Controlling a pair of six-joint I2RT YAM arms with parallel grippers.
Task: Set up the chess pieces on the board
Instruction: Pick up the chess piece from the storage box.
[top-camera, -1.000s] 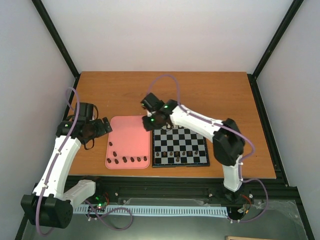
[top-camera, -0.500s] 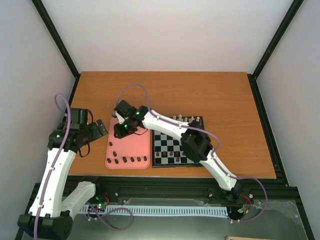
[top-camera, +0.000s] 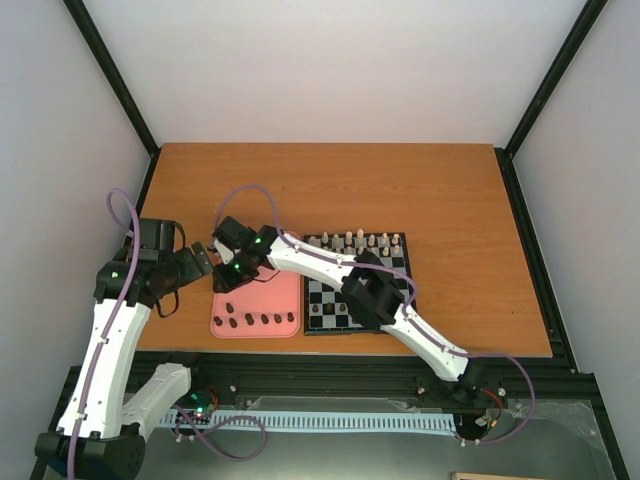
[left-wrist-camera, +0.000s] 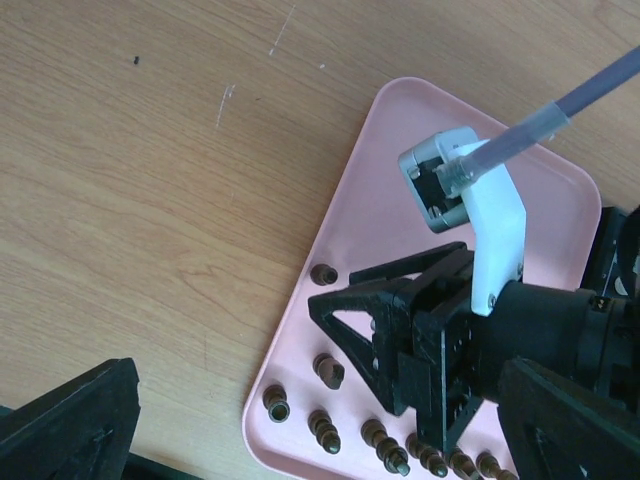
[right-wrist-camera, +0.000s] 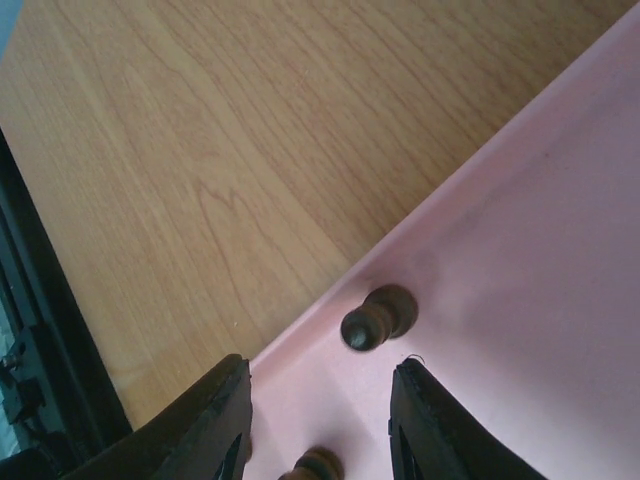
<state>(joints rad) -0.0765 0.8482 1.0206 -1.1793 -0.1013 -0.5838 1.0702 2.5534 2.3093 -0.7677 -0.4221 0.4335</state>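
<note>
Leaning left over tray (top-camera: 265, 298), right arm (top-camera: 310, 258)

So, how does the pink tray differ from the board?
The tray is plain pink with rounded corners; the board is checkered black and pale with a black rim. The tray holds dark pieces, mostly along its near edge; the board carries pale pieces along its far edge. The right gripper hangs over the tray, not the board. Both lie flat on the table, side by side.
</note>
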